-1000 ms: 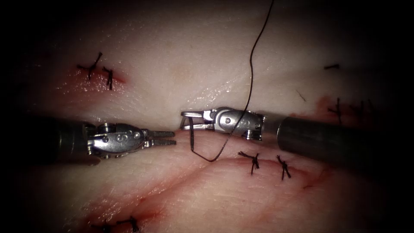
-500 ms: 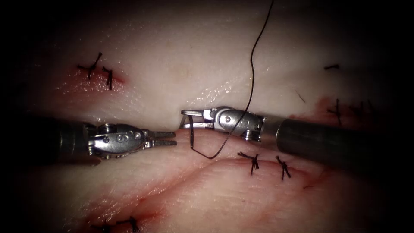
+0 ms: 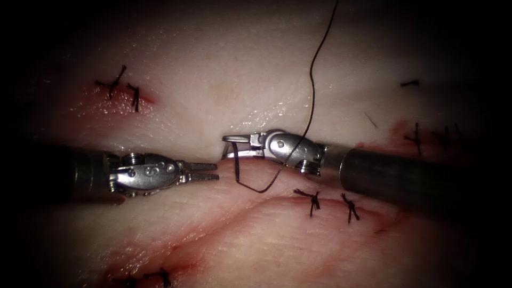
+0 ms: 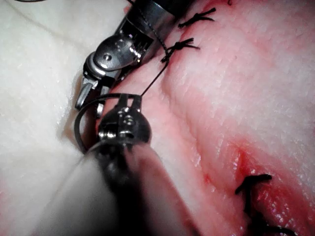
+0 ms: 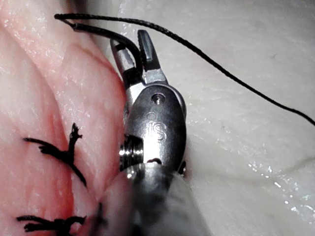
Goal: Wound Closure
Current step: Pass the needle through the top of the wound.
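Endoscope view: the needle (image 3: 238,178) hangs toward 6 o'clock from the right tool (image 3: 228,147). There it meets the thread, which sweeps round toward 3 o'clock under that tool's wrist, then climbs away toward 12 o'clock. The right tool's jaws are parted around the needle close to one end of its curve, apparently the end away from the thread. As far as I can tell the needle lies over the tissue (image 3: 213,80) and not in it, though its lowest stretch sits too close to the surface to be sure. It is just at 12 o'clock of the open stretch of the cut (image 3: 234,213), at 9 o'clock of the two stitches (image 3: 314,200).

The left tool (image 3: 210,170) is at 9 o'clock of the needle, a little apart from it. Its jaws are slightly parted and hold nothing.

The left wrist view shows the needle's arc (image 4: 77,125) bowing out from the right tool (image 4: 91,101), with the left tool's tips (image 4: 129,101) near it. In the right wrist view the jaws (image 5: 133,44) stand open around the needle (image 5: 96,30), and the thread (image 5: 221,64) crosses just beyond them.

My judgement is that this is a moment of positioning the needle. To do it well:
- Make the grip firm so the curve cannot swivel.
- Keep the arc square to the cut.
- Mind the thread draped across the right wrist, since it could snag there.
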Robot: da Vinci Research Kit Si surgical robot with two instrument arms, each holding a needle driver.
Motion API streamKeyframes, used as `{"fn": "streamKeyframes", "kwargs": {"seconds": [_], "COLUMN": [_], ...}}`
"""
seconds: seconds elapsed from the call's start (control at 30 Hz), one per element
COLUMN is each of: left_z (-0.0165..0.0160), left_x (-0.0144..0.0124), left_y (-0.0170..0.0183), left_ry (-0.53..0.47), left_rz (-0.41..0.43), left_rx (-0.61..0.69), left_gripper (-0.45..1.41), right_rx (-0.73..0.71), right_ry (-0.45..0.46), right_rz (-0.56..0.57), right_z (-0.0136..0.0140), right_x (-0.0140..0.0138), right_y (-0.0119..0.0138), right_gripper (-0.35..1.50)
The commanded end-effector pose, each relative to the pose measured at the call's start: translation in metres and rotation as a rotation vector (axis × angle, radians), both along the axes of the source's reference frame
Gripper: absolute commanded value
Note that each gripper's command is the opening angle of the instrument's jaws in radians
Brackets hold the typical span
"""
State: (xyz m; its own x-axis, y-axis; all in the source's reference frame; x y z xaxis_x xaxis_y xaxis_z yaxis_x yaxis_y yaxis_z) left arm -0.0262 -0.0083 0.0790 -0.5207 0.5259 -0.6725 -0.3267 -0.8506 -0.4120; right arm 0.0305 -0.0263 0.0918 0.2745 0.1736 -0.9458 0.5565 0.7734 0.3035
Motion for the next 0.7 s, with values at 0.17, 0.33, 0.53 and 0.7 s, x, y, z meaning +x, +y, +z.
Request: {"fn": "streamKeyframes", "kwargs": {"seconds": [0.17,0.33,0.53,0.7], "left_z": [0.0004,0.0004,0.0004,0.0004], "left_x": [-0.0006,-0.0006,-0.0006,-0.0006], "left_y": [0.0002,0.0002,0.0002,0.0001], "left_ry": [0.001,0.001,0.001,0.004], "left_rz": [0.002,0.002,0.002,0.003], "left_rx": [-0.001,-0.001,-0.001,0.000], "left_gripper": [0.07,0.07,0.07,0.07], "right_rx": [0.043,0.078,0.143,0.177], "right_ry": [-0.045,-0.074,-0.131,-0.161], "right_rz": [-0.001,-0.008,-0.015,-0.027], "right_z": [0.0001,0.0001,0.0000,0.0000], "right_x": [0.0011,0.0011,0.0010,0.0009], "right_y": [0.0003,0.0002,0.0001,0.0000], "right_gripper": [-0.35,-0.35,-0.35,-0.35]}}
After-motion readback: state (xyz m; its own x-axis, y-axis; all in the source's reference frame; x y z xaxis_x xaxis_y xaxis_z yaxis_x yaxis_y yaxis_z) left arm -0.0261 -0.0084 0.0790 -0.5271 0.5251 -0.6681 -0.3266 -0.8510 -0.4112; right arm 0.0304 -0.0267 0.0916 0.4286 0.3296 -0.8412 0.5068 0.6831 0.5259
